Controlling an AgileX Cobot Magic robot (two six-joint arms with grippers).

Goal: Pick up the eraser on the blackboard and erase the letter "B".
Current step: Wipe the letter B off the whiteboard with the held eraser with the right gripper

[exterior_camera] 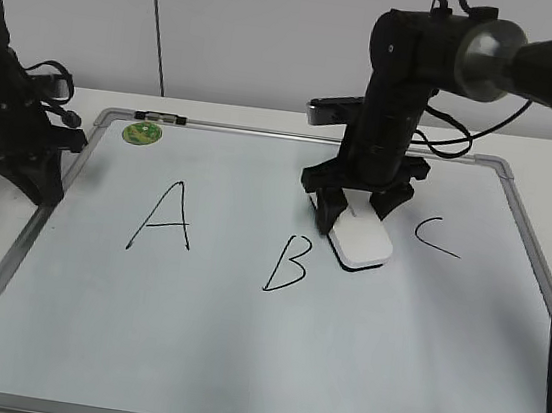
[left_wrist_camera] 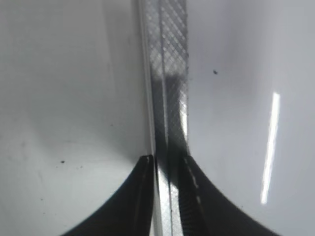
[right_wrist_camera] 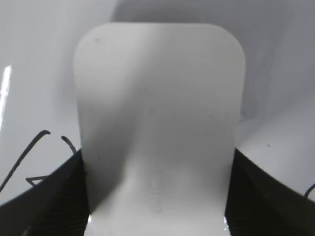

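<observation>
Table: a plain white table (exterior_camera: 17,265) fills the lower frame, carrying the board.
Room: a pale wall (exterior_camera: 257,33) spans the top of the exterior view, split by a thin dark vertical seam at upper left.
Blackboard: the blackboard (exterior_camera: 237,363) is a glossy white sheet in a thin grey metal frame with rounded corner caps, lying flat mid-frame (its frame strip shows a fine diamond texture in the left wrist view).
Letters: a black "A" (exterior_camera: 166,218) at centre left, the letter "B" (exterior_camera: 289,264) slanted at centre, a black "C" (exterior_camera: 437,235) at centre right, all unsmudged marker strokes.
Eraser: the eraser (exterior_camera: 360,243) is a flat white block with rounded corners and a dark underside, lying on the board between "B" and "C", just right of the "B".
Right tool: the right tool (exterior_camera: 357,204) stands over the eraser, black ribbed fingers (right_wrist_camera: 51,196) pressed against both long sides, pinching it (right_wrist_camera: 157,128).
Left tool: the left tool (exterior_camera: 28,176) sits at the board's left edge, its dark fingers (left_wrist_camera: 128,196) straddling the frame strip with a narrow gap between them; the strip is held.
Sticker: a small round green sticker (exterior_camera: 143,133) sits at the board's upper left.
Marker: a slim dark marker (exterior_camera: 161,116) lies along the top frame.
</observation>
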